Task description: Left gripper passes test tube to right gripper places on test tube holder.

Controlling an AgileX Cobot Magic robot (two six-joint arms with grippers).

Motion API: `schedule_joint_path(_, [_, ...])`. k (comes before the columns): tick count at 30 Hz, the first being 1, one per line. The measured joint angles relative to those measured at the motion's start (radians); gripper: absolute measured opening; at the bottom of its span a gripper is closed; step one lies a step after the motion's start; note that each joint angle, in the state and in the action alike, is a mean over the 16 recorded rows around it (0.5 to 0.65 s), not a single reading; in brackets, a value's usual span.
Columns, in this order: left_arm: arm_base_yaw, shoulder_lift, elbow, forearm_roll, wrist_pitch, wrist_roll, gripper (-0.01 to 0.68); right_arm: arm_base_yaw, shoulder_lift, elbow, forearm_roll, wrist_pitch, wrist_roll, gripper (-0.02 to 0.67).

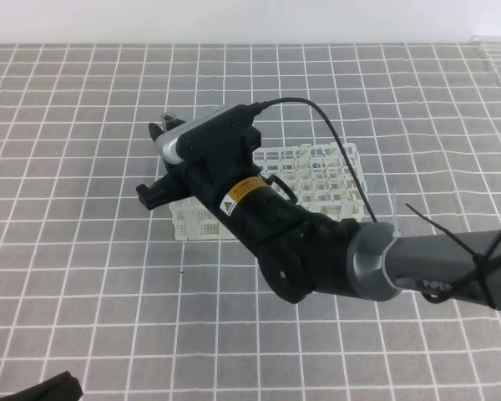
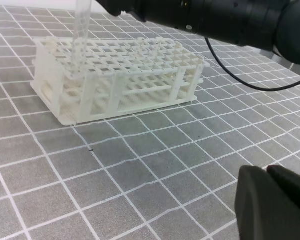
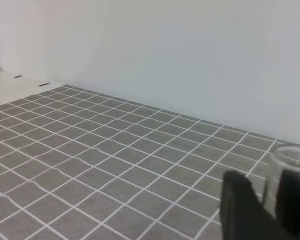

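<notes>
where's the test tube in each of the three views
Exterior high: not clearly visible; the right gripper and its arm cover the left end of the test tube holder.
Left wrist: the test tube stands upright at top left, lower end in the holder's left end.
Right wrist: only its round rim shows, lower right, between the black fingers.
Shared landmark: the grey mat with the white grid.

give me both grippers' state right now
Left gripper: only a black edge shows in its wrist view, cannot tell if open or closed.
Right gripper: closed on the test tube, upright over the rack.
</notes>
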Motion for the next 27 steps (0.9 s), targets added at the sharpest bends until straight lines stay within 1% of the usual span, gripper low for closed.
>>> schedule_joint_path(10, [0.0,0.0,-0.001,0.0,0.002,0.0,-0.001,0.0,-0.016,0.004,0.033,0.029,-0.029,0.335])
schedule_joint_path(12, [0.0,0.0,0.0,0.0,0.001,0.0,-0.001,0.0,-0.035,0.011,0.043,0.042,-0.04,0.353])
schedule_joint_path(14, [0.0,0.001,0.002,0.0,-0.001,0.0,-0.001,0.0,-0.064,0.022,0.053,0.062,-0.053,0.352])
schedule_joint_path(16, [0.0,0.001,0.002,0.0,-0.001,0.0,-0.001,0.0,-0.105,0.038,0.063,0.09,-0.066,0.332])
schedule_joint_path(18, [0.0,0.002,0.003,0.001,-0.003,0.001,-0.001,0.0,-0.157,0.061,0.071,0.127,-0.079,0.296])
schedule_joint_path(22, [0.0,0.002,0.005,0.001,-0.005,0.001,-0.001,0.0,-0.295,0.131,0.079,0.216,-0.098,0.203])
schedule_joint_path(27, [0.0,0.002,0.006,0.001,-0.006,0.001,-0.001,0.0,-0.508,0.257,0.079,0.334,-0.106,0.083])
